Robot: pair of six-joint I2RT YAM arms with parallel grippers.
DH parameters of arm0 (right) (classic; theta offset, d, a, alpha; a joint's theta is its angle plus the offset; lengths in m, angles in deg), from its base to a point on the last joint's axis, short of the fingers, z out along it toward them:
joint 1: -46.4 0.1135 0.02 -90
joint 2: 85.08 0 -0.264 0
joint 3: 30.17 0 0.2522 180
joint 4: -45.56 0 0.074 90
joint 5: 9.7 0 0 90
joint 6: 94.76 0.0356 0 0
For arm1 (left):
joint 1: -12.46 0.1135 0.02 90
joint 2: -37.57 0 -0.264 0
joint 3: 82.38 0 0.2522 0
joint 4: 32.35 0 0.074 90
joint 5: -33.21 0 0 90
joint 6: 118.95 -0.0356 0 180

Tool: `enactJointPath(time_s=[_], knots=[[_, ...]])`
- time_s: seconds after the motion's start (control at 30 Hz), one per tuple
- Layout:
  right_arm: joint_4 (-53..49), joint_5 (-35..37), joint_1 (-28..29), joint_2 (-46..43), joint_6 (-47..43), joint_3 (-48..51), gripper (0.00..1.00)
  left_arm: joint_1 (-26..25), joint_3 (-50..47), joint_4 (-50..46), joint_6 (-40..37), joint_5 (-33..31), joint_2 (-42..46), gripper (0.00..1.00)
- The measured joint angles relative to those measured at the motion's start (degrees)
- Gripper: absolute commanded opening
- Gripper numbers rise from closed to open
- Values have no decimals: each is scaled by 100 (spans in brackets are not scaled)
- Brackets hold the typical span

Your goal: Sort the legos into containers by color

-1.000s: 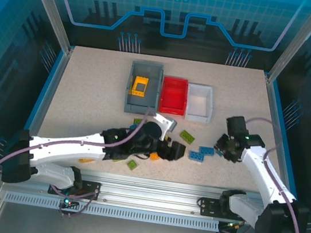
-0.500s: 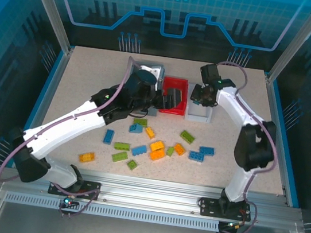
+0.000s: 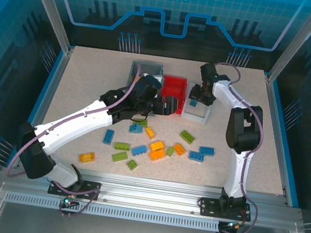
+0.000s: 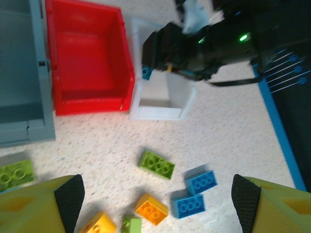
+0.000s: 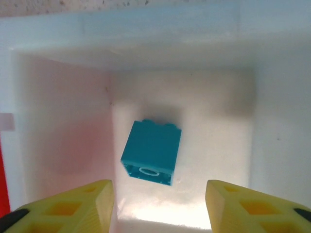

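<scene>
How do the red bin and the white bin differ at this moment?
Colour: the red bin is red, the white bin white. Contents: the red bin looks empty; the white bin has a blue brick inside. The right gripper hangs open over the white bin, not the red bin. Both are open-top rectangular bins, side by side.

Speckled beige tabletop (image 3: 79,82), matte, rectangular, evenly lit. Narrow blue trim strip (image 3: 45,98) along its left and right edges. Two slanted silver aluminium posts (image 3: 47,3) at the far corners. Translucent blue rear panel (image 3: 175,15) with a grid, circuit lines and a gear motif. Slotted aluminium rails (image 3: 149,200) along the near edge.
</scene>
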Motion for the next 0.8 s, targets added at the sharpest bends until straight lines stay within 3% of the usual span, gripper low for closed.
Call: enactJointPath(time_s=[0.2, 0.43, 0.6, 0.67, 0.8], knots=[[-70, 153, 48, -470, 0, 205, 58, 37, -334, -376, 136, -184, 352, 82], [42, 323, 372, -1987, 20, 857, 57, 160, -699, -688, 341, -289, 1040, 78], [157, 424, 562, -2603, 35, 1447, 44, 181, -992, -763, 557, -273, 1255, 73], [212, 457, 560, -2634, 0, 1685, 32, 181, -1034, -780, 616, -245, 1255, 71], [308, 476, 601, -2813, -122, 2306, 29, 179, -1073, -732, 748, -162, 1261, 68]])
